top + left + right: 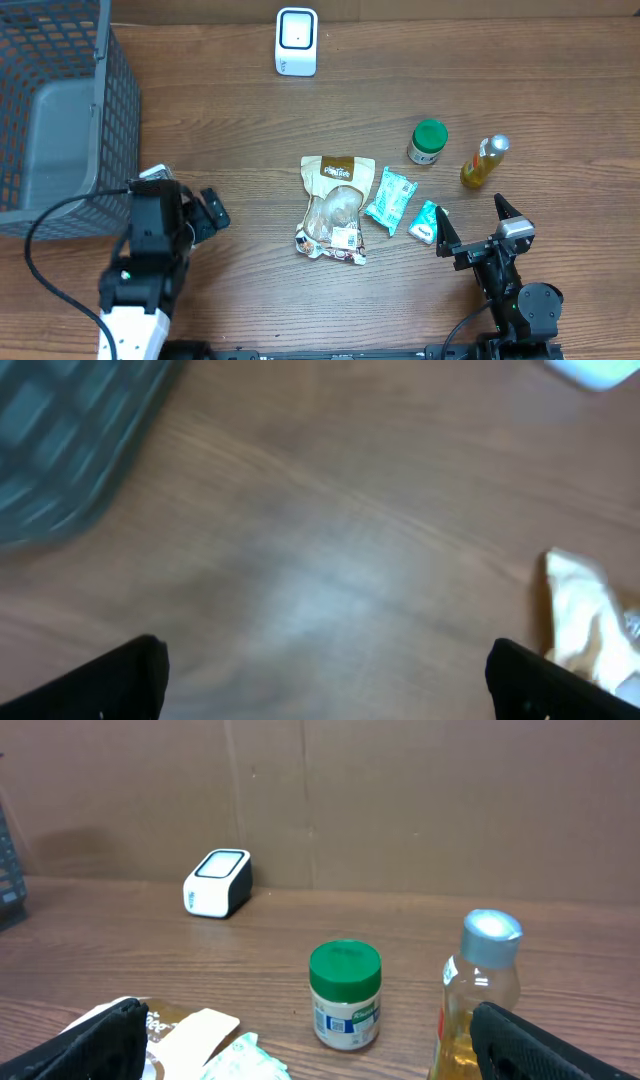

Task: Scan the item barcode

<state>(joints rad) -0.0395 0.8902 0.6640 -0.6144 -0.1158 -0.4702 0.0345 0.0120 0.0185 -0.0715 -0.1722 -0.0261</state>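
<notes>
As left gripper (325,675) and right gripper (475,226) are held apart, empty: bag (335,205), frame ctr, is judged light, soft; to be pinched at top edge.

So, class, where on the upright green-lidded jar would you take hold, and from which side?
Probably the jar by its round body below the lid, coming in level from the robot's side with the right tool: it stands upright, apart from the bottle, near face unobstructed.

Two black fingers (80,1040) stand wide apart above the wooden bench (400,930). Between them sits a green-lidded jar (345,995). A silver-capped bottle (480,990) stands just beside the right-hand finger, and a white scanner (217,883) sits well beyond the left-hand one.
</notes>
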